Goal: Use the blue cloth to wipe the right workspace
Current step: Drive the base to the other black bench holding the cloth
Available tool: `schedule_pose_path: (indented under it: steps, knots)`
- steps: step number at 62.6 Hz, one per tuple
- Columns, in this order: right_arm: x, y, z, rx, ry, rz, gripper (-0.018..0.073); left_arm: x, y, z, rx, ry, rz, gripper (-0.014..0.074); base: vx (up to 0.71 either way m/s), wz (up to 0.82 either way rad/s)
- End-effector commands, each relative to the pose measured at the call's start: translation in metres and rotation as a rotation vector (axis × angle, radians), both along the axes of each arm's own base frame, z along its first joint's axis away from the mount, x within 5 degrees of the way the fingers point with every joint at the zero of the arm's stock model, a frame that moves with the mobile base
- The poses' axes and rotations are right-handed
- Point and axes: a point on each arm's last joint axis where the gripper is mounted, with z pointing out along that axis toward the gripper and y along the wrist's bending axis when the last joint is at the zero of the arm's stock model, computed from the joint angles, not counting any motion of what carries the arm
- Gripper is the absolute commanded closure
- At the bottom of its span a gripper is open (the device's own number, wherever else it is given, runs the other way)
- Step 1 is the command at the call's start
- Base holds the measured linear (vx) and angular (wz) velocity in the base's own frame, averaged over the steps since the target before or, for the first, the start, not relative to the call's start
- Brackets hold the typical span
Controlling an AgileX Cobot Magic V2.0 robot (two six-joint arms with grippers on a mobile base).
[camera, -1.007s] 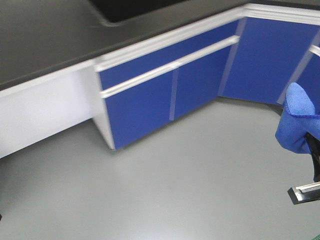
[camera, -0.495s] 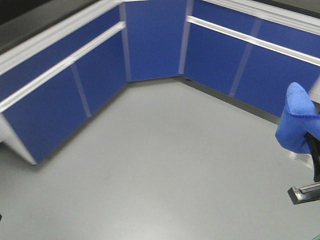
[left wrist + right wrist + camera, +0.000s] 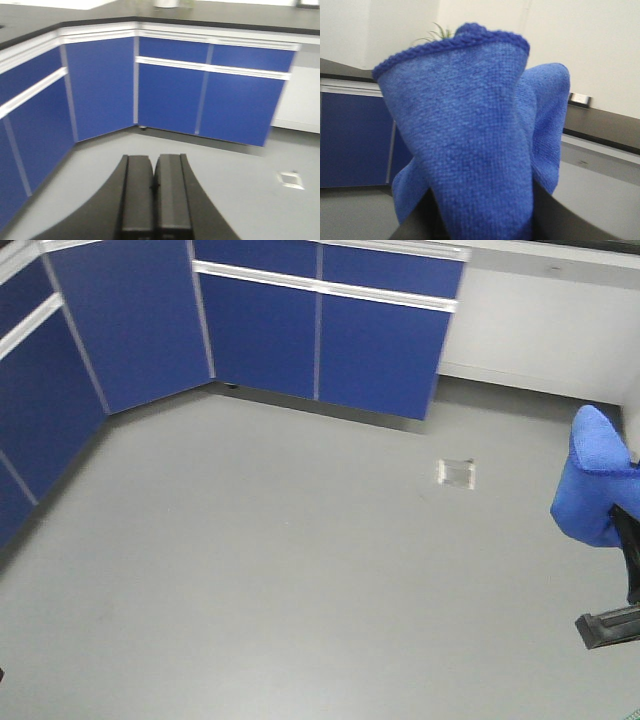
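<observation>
The blue cloth [image 3: 470, 125] fills the right wrist view, bunched upright with its stitched hem on top. My right gripper [image 3: 485, 205] is shut on its lower part, and the cloth hides the fingertips. In the front view the cloth [image 3: 592, 485] hangs at the right edge, above the grey floor. A black benchtop [image 3: 605, 127] carrying a small socket box [image 3: 580, 99] runs behind the cloth; it looks like the right workspace. My left gripper [image 3: 153, 160] is shut with nothing in it, held over the floor and facing the cabinets.
Blue cabinets [image 3: 320, 330] with white rails stand along the far wall and the left side, meeting in a corner. A white panel [image 3: 545, 330] continues to their right. A small metal floor plate [image 3: 456, 472] lies in the grey floor [image 3: 250, 560]. Black countertop [image 3: 225, 17] tops the cabinets.
The whole front view has swung to the right: the cabinet corner slid left, and the white panel and floor plate came into view. The cloth stays in the right gripper, in the same spot.
</observation>
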Motion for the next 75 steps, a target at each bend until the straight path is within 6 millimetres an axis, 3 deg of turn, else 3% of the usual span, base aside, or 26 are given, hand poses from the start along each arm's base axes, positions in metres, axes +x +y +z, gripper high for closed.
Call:
schedule_pose_path:
  steps: [1,36,75]
  knots:
    - [-0.0012,-0.0004,0.0006,-0.001,-0.061,-0.003,0.0562,0.0011,-0.0014,-0.0018,-0.009,-0.07,-0.015,0.0602,-0.12,-0.51]
    - [-0.0012,-0.0004,0.0006,-0.001,-0.061,-0.003,0.0562,0.0011,-0.0014,-0.0018,-0.009,-0.07,-0.015,0.0602,-0.04,-0.51]
    - [-0.0012,-0.0004,0.0006,-0.001,-0.061,-0.003,0.0562,0.0011,-0.0014,-0.0018,-0.009,-0.07,-0.015,0.0602,0.19,-0.52]
